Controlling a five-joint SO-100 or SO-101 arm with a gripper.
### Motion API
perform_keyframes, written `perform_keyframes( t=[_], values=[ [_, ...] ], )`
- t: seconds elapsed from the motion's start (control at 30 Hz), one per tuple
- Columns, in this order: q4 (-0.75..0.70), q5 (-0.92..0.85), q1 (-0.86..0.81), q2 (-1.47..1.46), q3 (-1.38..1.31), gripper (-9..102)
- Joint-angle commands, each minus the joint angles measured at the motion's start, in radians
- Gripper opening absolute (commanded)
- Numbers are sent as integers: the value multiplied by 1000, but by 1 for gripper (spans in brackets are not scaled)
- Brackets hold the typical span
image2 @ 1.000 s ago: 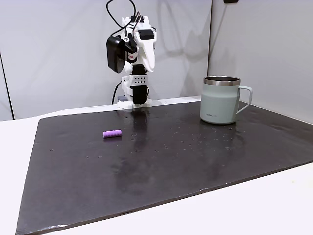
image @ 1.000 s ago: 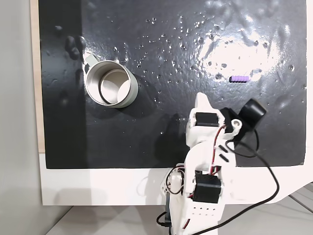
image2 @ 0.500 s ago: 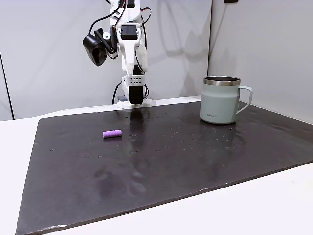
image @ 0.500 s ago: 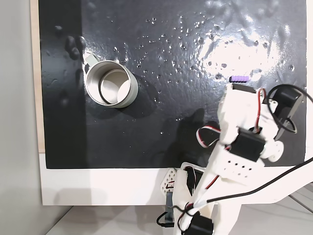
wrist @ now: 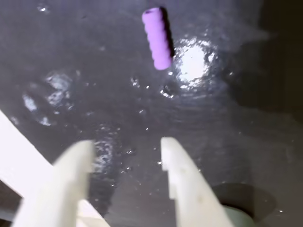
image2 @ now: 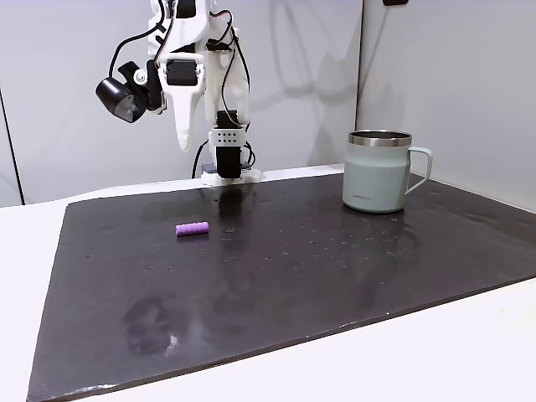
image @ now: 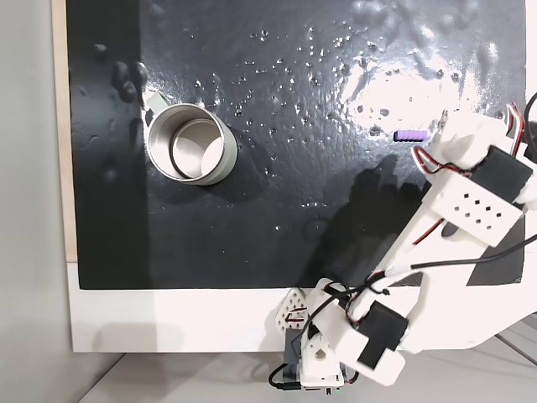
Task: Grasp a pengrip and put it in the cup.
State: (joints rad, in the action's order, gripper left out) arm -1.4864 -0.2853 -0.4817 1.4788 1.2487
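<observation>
Pengrip (wrist: 157, 39): purple ribbed tube, lying on its side on the black mat (image2: 335, 268), loose and ungrasped; far across the mat from the cup (image2: 377, 171) in both fixed views. Gripper (wrist: 128, 147): raised above the mat, near the pengrip but clear of it; fingers parted and empty, tips pointing down, presumably lining up a descent over the tube. Cup: silver mug, upright, handle turned away from the pengrip; its pale interior (image: 191, 144) appears empty from above. Mat: glossy, marked with small droplets or specks around the pengrip.
</observation>
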Motion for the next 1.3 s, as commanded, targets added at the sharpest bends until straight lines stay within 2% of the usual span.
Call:
perform_keyframes(
  t=[0.0,0.2,0.4,0.77,1.27],
  values=[
    [-21,-37,-15,-31,-84,25],
    [0,-41,-34,-100,-84,26],
    [92,-58,-54,-167,-43,26],
    [170,-89,-21,-261,-48,26],
    [187,-137,6,-451,-103,25]
  ],
)
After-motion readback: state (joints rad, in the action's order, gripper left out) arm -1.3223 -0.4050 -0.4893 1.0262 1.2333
